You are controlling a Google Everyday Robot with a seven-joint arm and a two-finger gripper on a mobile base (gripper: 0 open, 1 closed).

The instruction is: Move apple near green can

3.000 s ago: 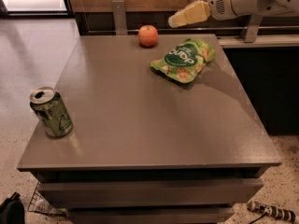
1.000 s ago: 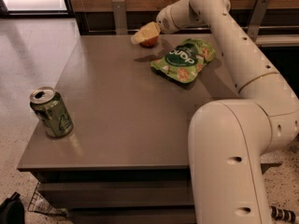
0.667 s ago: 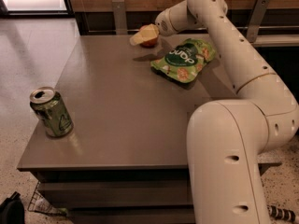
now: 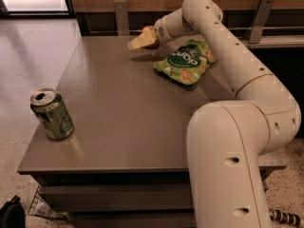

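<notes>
Reaching across the frame from lower right to the far edge, my arm [image 4: 247, 80] is the largest element. It arches over the right side so that the wrist can come at the fruit from the right without sweeping anything lying below.

The surface [image 4: 123, 108], a grey-brown top, carries all three things.

The snack bag [image 4: 183, 63], flat and green with white lettering, lies under the arm's span, near the far edge. It is no part of the task, and the arm passes above it.

The green can [image 4: 52, 115] stands upright near the front left corner, its silver top with pull-tab upward. It is the landmark for the move.

The apple [image 4: 152, 43] rests at the far edge, left of the bag and well apart from the can, so the whole diagonal of the surface has yet to be crossed.

The tool [image 4: 140, 40] is at the apple, its pale yellowish part crossing in front of the fruit and hiding most of it. I cannot tell whether the tool is clamped on the apple or stands loosely about it. I judge this to be the grasping step.

Compared with three seconds ago, the arm has swung in from beyond the right of the far edge and brought the tool to the fruit. Apple, bag and can lie where they lay then. Against the view a fraction of a second ago, little differs.
</notes>
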